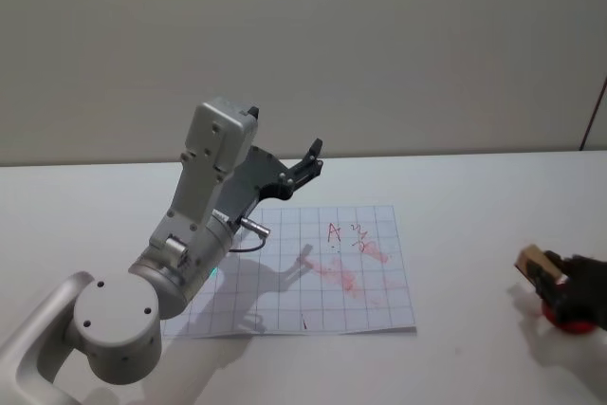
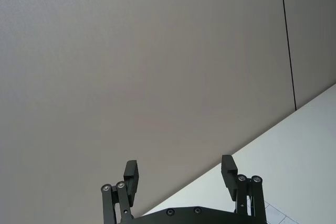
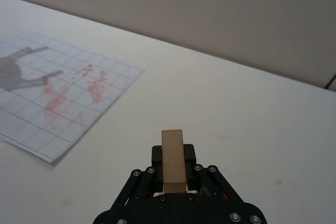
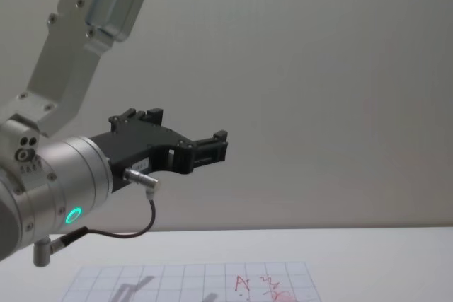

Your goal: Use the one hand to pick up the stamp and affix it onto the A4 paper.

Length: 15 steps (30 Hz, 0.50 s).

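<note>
Right tool [image 1: 550, 280] grips the stamp [image 1: 531, 260], three o'clock of the A4 paper [image 1: 322, 282]; tilted pressing could smudge. Left tool [image 1: 313, 158] hovers released above it.

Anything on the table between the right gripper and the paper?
Nothing: bare table between the right gripper, shut on the stamp, and the paper, per head view.

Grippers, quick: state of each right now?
Left black flat-fingered gripper: open, holding nothing.
Right black gripper: shut on the small light-tan wooden stamp block.

White table [image 1: 474, 225]; A4 paper [image 1: 285, 282] lying flat
</note>
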{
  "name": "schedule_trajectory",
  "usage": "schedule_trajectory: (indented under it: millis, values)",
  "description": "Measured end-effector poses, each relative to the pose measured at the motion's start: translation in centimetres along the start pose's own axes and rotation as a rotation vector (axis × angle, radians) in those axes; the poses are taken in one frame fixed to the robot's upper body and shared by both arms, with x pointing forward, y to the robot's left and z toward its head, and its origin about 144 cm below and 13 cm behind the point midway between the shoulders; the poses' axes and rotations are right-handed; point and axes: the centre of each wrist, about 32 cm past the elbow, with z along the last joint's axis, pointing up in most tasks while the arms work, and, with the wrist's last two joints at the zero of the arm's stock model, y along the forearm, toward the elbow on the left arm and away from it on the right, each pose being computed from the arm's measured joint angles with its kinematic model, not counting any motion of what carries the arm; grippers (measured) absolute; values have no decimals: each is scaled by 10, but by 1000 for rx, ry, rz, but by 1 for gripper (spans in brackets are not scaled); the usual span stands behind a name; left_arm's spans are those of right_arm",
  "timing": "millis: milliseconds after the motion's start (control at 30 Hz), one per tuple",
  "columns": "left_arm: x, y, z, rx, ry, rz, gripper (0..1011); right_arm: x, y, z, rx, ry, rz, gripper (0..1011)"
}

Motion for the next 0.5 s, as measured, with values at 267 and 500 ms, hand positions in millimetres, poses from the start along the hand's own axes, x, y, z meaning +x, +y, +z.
schedule_trajectory:
  millis: [267,500]
  values:
    - [0,0,0,0,0,0,1001,-7,18,13,81,2,93,217]
    - [0,0,0,0,0,0,1001,-16,39,24,134,8,192,217]
